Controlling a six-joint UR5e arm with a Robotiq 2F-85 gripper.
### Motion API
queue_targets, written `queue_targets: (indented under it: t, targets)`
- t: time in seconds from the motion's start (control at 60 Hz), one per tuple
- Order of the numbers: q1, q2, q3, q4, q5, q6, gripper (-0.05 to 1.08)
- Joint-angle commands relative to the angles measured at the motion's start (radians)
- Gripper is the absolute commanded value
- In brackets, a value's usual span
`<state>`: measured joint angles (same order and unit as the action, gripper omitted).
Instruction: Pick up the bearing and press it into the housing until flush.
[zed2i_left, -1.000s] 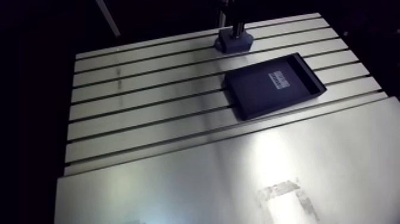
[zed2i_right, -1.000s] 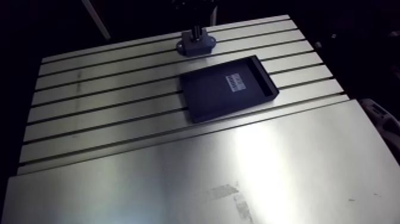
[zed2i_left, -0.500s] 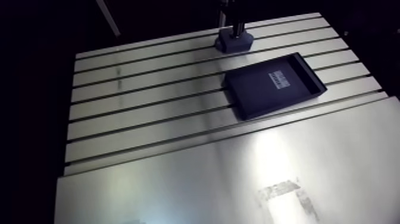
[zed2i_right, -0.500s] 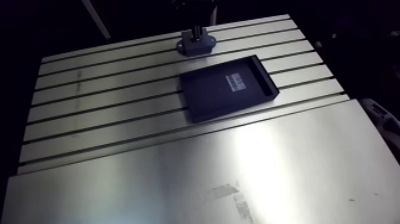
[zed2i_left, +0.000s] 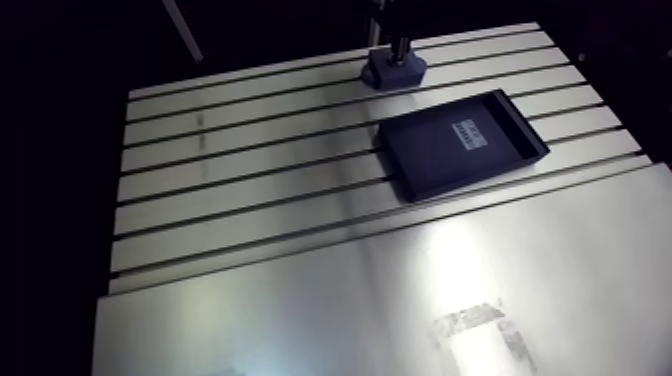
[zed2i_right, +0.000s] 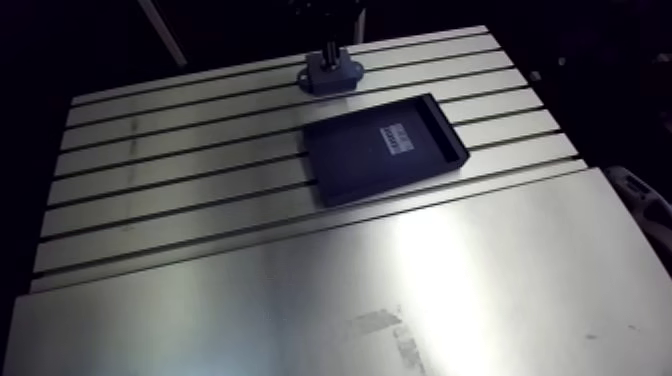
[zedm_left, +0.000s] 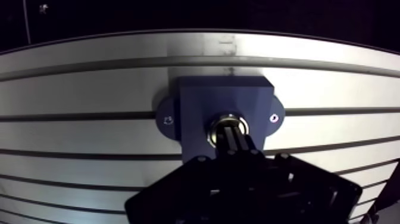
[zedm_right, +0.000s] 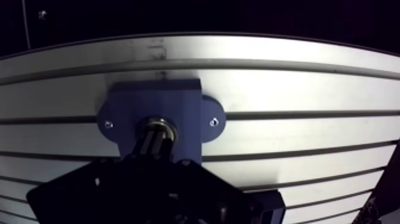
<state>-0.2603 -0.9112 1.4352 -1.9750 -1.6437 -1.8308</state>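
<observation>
A metal bearing (zedm_left: 228, 118) sits in the round bore of a blue housing (zedm_left: 221, 95), directly beneath the fingertips; only its shiny rim shows around them, and it looks level or nearly level with the housing's top face, though the fingers hide part of it; the gripper (zedm_left: 233, 134) stands over the bore with its two dark fingers (zedm_left: 239, 148) drawn tight together, no gap between them, tips on the bearing as if pushing down; the housing's side ears, each with a small screw (zedm_left: 274, 117), lie flat on the slotted table (zedm_left: 89, 89) either side of the fingers; a shallow black tray (zed2i_left: 462, 145) lies apart from them, holding only a pale label; the pick-up seems done and the press at or near its end; what may remain is checking that it is flush and lifting away.
</observation>
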Motion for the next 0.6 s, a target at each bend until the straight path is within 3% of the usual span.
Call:
queue_targets:
  t: [0.017,0.6]
  targets:
    - [-0.001,-0.001,0.001,0.0,0.0,0.0,1.01]
    - [0.002,-0.001,0.003,-0.002,0.006,0.0,1.01]
